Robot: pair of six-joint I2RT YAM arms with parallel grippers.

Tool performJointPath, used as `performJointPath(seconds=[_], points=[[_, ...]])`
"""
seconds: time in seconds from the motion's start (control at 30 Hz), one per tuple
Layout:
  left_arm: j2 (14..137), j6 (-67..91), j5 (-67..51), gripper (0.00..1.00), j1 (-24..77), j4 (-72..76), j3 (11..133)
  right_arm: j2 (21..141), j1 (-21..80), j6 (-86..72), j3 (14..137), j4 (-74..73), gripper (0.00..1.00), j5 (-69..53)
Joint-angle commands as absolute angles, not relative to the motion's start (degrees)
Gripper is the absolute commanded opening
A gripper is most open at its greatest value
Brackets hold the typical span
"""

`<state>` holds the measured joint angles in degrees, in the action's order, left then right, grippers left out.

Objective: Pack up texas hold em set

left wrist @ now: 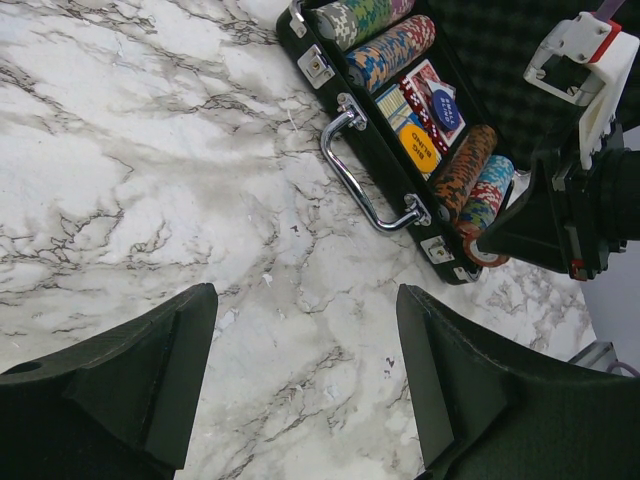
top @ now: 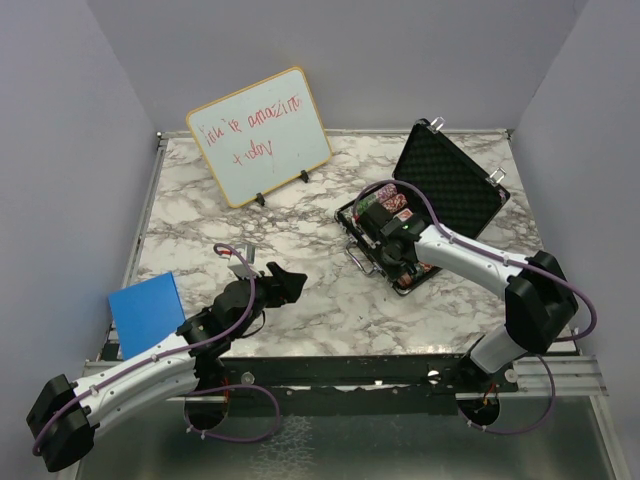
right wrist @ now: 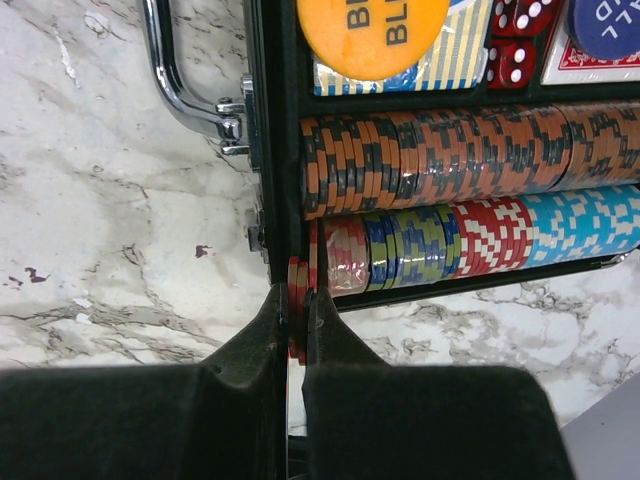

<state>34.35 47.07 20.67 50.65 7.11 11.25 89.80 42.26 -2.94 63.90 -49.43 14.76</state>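
The black briefcase [top: 455,175] lies open at the right of the table, its foam lid tipped back. Its tray holds rows of poker chips [right wrist: 450,150], an orange-yellow disc [right wrist: 370,35], red dice [right wrist: 515,60] and a red card deck [right wrist: 590,65]. My right gripper [right wrist: 297,295] is shut on a few red chips [right wrist: 299,278], held on edge at the end of the lower chip row beside the case's end wall. My left gripper [left wrist: 305,292] hangs open over bare marble, well short of the case's chrome handle [left wrist: 365,170], with nothing between its fingers.
A wood-framed whiteboard [top: 260,135] with red writing stands at the back left. A blue flat object [top: 145,305] lies at the table's left front edge. Grey walls close in the table on three sides.
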Motion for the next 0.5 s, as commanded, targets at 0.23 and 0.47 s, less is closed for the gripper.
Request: performJointPath(seconds=[0.23, 0.47], points=[[34.2, 46.1, 21.9, 0.79, 50.6, 6.7, 11.8, 87.8, 41.7, -0.5, 62.4, -48.9, 0.0, 17.2], [34.4, 45.9, 21.9, 0.79, 50.6, 6.9, 12.0, 90.5, 41.7, 0.2, 62.8, -49.3, 0.12, 17.5]])
